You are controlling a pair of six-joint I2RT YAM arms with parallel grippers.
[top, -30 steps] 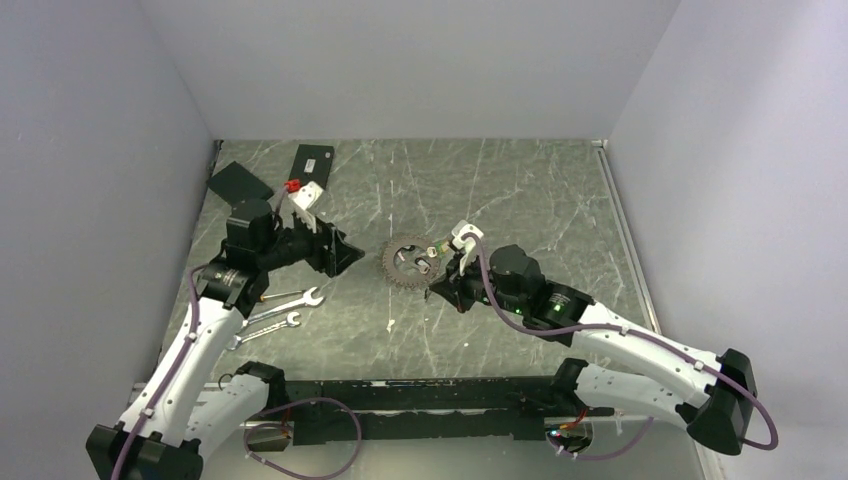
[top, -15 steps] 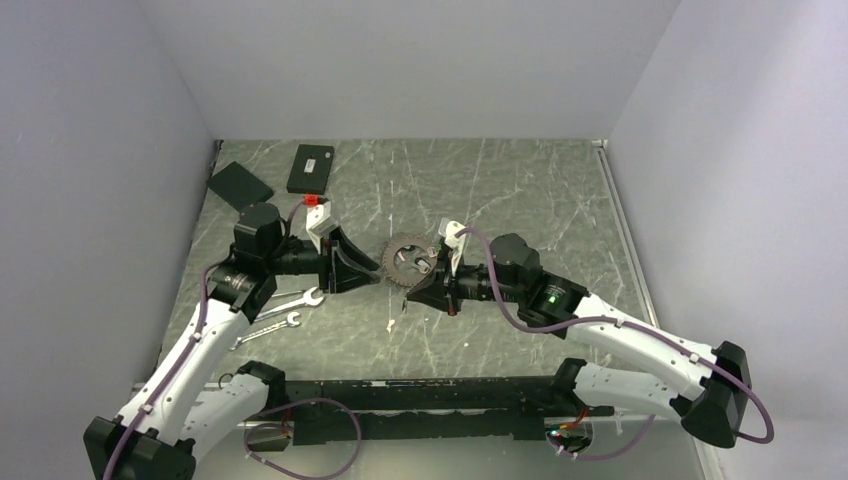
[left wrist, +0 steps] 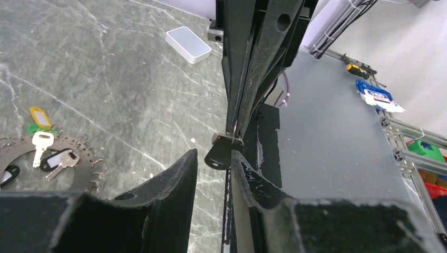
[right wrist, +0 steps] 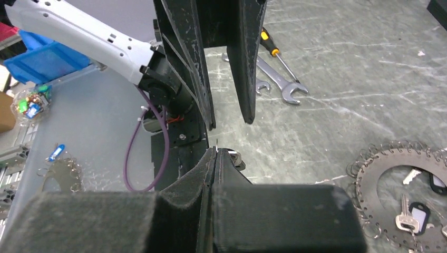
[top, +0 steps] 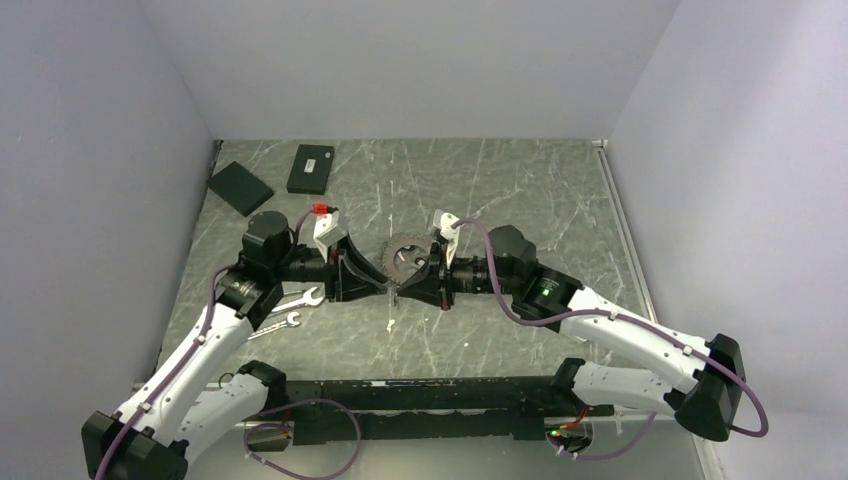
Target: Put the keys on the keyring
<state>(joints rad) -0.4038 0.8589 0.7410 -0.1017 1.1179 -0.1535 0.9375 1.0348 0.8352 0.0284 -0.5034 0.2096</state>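
Note:
The keyring (top: 398, 249) is a dark toothed disc fringed with small loops, lying flat mid-table; it also shows in the left wrist view, keyring (left wrist: 74, 145), and in the right wrist view, keyring (right wrist: 387, 161). Inside it lie loose keys (left wrist: 59, 159) with yellow and green tags. My right gripper (right wrist: 215, 151) is shut on the thin loop of a black-headed key (left wrist: 220, 154), held well above the table in front of the disc. My left gripper (left wrist: 213, 157) faces it tip to tip. Its jaws stand narrowly apart just short of the key's head, which touches neither finger.
Two silver wrenches (top: 285, 307) and a screwdriver (right wrist: 275, 50) lie by the left arm. Two flat black boxes (top: 240, 186) (top: 311, 168) sit at the back left. A white box (left wrist: 188, 44) shows in the left wrist view. A small pale scrap (top: 389, 325) lies near the grippers.
My left gripper swung right to meet the right one, its jaws narrowing just short of the key's head. My right gripper shifted left, staying shut.

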